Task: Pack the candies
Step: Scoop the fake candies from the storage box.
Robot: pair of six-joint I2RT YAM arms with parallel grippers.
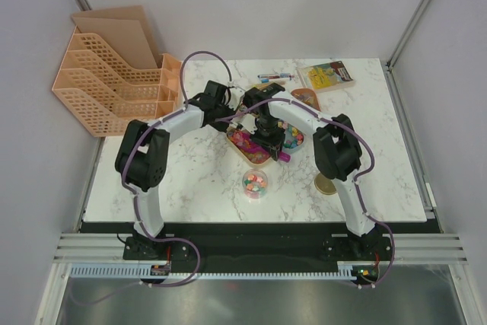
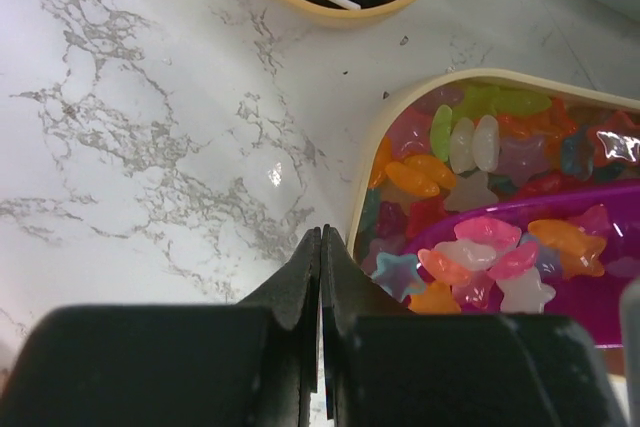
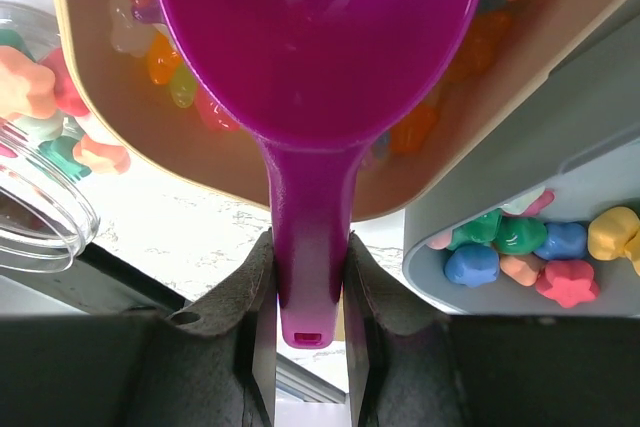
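The right gripper (image 3: pixel 308 269) clamps the handle of the purple scoop (image 3: pixel 320 37). The left gripper (image 2: pixel 321 247) is pressed together, empty, with the cream tray (image 2: pixel 361 197) of candies (image 2: pixel 470 142) at its 2 o'clock.

The white, grey-veined marble-look counter (image 2: pixel 150 147) is shining smooth and glossy. The magenta translucent plastic scoop (image 3: pixel 320 67) is gleaming, as are the glassy star-shaped candies (image 2: pixel 470 142) in the cream matt plastic tray (image 2: pixel 362 172). The left claw (image 2: pixel 321 247) and the right claw (image 3: pixel 308 247) are looking matt black. The orange lattice file rack (image 1: pixel 114 85), at the upper left of the frame, is looking like plastic.

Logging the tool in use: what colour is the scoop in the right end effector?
The scoop is magenta-purple, seen best in the right wrist view.
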